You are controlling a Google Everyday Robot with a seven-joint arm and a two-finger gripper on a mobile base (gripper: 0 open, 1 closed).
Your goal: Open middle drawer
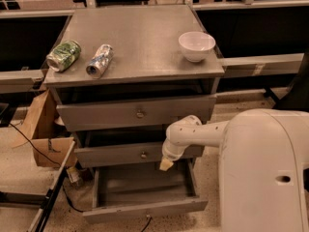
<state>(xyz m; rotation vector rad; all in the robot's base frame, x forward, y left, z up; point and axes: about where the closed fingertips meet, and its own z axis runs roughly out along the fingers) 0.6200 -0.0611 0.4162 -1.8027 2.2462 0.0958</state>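
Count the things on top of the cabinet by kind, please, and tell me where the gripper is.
Cans: 2, the green can and the silver can, both lying down
Bowls: 1, the white bowl
Total: 3
The gripper is at the middle drawer, right of its knob.
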